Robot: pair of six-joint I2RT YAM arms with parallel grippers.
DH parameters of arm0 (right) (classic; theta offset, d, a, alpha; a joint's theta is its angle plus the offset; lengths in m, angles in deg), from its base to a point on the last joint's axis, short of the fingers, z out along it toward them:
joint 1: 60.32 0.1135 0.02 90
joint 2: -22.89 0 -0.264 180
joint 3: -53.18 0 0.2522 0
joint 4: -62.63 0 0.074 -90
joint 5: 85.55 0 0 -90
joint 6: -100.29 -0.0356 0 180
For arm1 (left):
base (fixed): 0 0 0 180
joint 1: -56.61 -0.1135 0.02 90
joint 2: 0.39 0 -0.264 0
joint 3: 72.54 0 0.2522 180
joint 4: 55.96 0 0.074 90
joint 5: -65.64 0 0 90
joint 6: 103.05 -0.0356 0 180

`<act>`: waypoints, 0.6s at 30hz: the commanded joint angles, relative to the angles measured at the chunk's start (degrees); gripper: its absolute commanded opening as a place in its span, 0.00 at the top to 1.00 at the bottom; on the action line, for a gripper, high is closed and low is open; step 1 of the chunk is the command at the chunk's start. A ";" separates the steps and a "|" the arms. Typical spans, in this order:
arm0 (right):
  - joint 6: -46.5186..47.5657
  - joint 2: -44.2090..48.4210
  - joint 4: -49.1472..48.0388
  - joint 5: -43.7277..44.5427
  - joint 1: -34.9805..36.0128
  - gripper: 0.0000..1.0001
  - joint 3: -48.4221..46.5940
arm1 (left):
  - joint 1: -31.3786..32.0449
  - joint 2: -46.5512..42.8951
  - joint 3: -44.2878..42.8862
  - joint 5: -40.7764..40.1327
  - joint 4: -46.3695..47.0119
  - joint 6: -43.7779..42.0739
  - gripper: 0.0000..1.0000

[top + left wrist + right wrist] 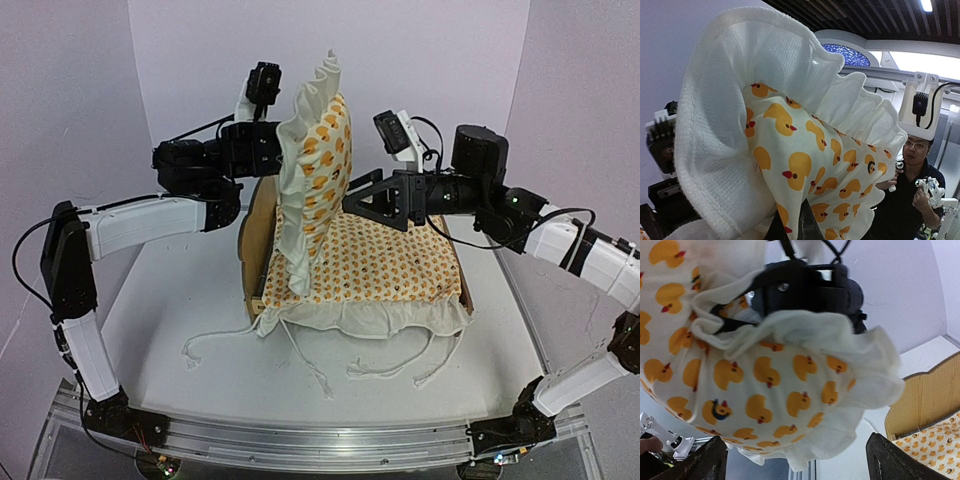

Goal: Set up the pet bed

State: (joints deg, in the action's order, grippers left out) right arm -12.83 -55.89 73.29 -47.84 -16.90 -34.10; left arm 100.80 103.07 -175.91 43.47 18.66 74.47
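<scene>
**Left arm holds a duck pillow upright over the pet bed, and the right jaws gape beside it**

From above, the pet bed (262, 215) sits mid-worktop (170, 300), nearer the far edge, with its plywood headboard at the left end; a duck-printed mattress cover (390, 265) lies over it, its ruffle spilling over the near side; white ties (322, 383) trail toward the near edge.

The left arm rises from the near left corner, elbow out by the left edge, forearm running right to the headboard; the left gripper (272, 150) is clamped on the ruffle of the pillow (320, 160), which stands on edge in the air above that end. The right arm comes up from the near right corner, forearm level and reaching left across the bed; the right gripper (360, 195) points at the pillow's printed face, just beside it, and whether they touch cannot be told.

Only the left wrist view shows a person (910, 200) in glasses and a dark shirt behind the pillow. Only the right wrist view shows its own fingers (705, 462) far apart at the lower corners with nothing between them; it also shows the other gripper's black body bunched into the ruffle.
</scene>
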 commanded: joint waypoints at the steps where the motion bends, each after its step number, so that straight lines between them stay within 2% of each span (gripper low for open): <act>1: 4.86 -0.68 -5.17 -1.73 1.91 0.02 -3.14 | -0.26 3.61 -3.73 -3.53 2.59 4.78 1.00; 5: 5.70 -1.70 -5.19 0.17 3.83 0.03 -4.40 | -0.24 6.27 -3.89 -4.95 2.67 4.76 1.00; 8: 5.21 -1.81 -5.63 4.79 4.07 0.13 -3.98 | -0.24 7.14 -4.05 -4.86 2.75 3.86 1.00; 12: 0.98 -2.68 -9.39 4.98 4.50 0.49 -3.13 | -0.37 7.52 -3.30 -5.15 2.70 3.02 1.00; 16: -2.34 -1.76 -13.08 6.57 4.54 0.92 0.24 | -2.09 5.38 0.13 -5.42 2.67 0.14 0.99; 17: -2.89 -1.39 -13.35 7.30 4.49 1.00 1.22 | -3.57 4.18 2.35 -6.20 2.68 -0.96 0.96; 18: -3.23 -0.69 -13.34 8.73 4.48 1.00 2.43 | -5.39 2.69 4.97 -7.31 2.60 -1.98 0.92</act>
State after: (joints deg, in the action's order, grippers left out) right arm -12.96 -58.69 66.82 -43.34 -12.71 -34.21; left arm 99.22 110.34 -176.21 38.11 19.34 76.42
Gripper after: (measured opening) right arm 0.053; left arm 0.034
